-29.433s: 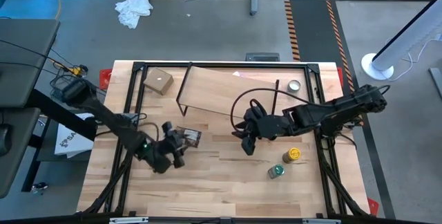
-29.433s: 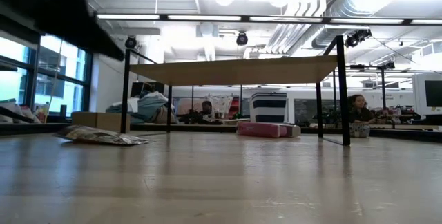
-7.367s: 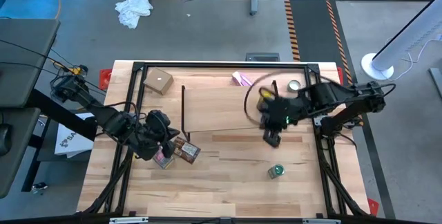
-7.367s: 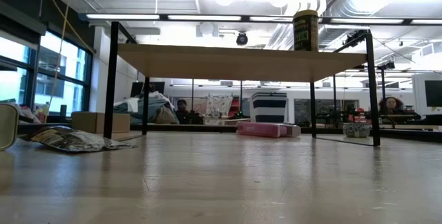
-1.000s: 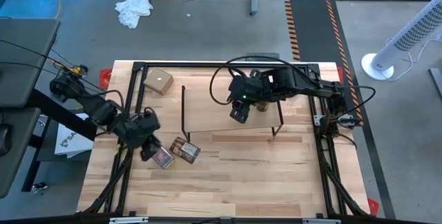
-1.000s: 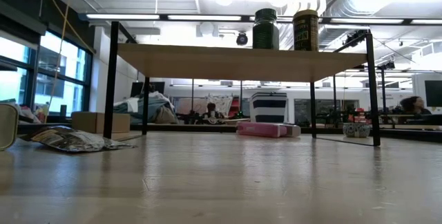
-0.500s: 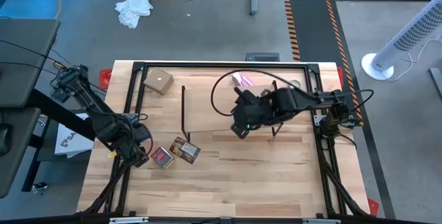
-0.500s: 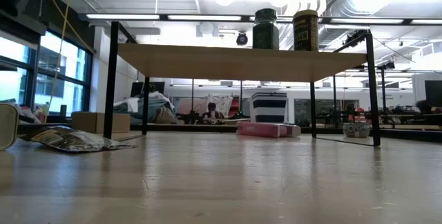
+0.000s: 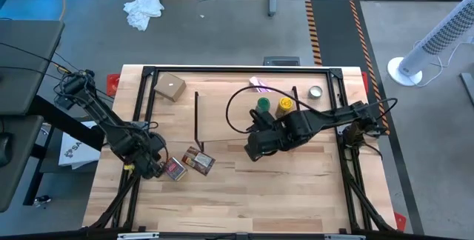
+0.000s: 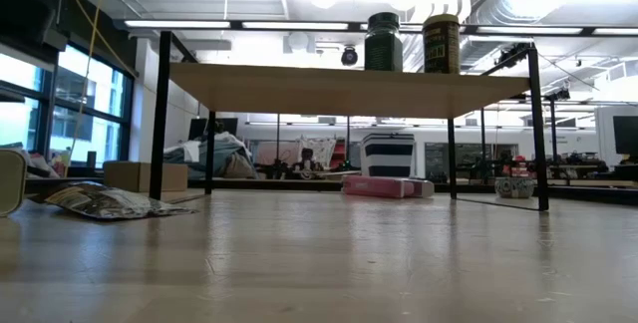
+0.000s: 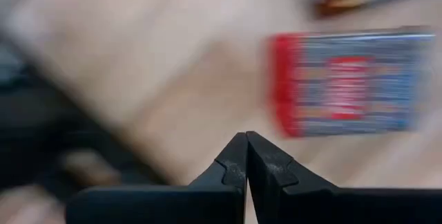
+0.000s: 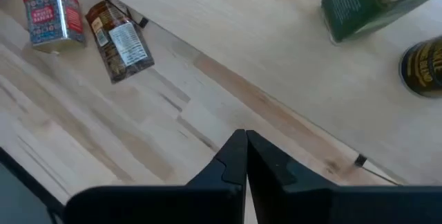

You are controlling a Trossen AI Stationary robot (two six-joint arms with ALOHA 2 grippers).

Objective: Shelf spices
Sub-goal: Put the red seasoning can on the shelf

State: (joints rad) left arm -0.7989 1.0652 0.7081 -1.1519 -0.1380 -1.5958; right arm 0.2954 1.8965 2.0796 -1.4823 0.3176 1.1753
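Observation:
The shelf (image 9: pixel 237 118) stands at the table's far middle on its black frame legs. The green-lidded jar (image 9: pixel 263 104) and the yellow jar (image 9: pixel 285 105) stand upright on its plank, also in the low view as green jar (image 10: pixel 384 42) and yellow jar (image 10: pixel 441 44). The red boxy container (image 9: pixel 174 169) and the orange-brown packet (image 9: pixel 198 161) lie flat on the table left of the shelf. My left gripper (image 9: pixel 150 167) is shut just left of the red container (image 11: pixel 352 86). My right gripper (image 9: pixel 255 151) is shut above the shelf's near edge, touching nothing.
A tan cardboard box (image 9: pixel 170 87) sits at the far left. A pink packet (image 9: pixel 259 84) lies behind the shelf, and a small silver tin (image 9: pixel 316 92) lies right of it, by its far right corner. A black frame (image 9: pixel 148 70) runs round the table. Bare wood lies toward the near edge.
My right gripper has hardly moved, leaving the green-lidded jar standing beside the yellow jar. My left gripper has moved toward the table's left and near edges, ending beside the red container.

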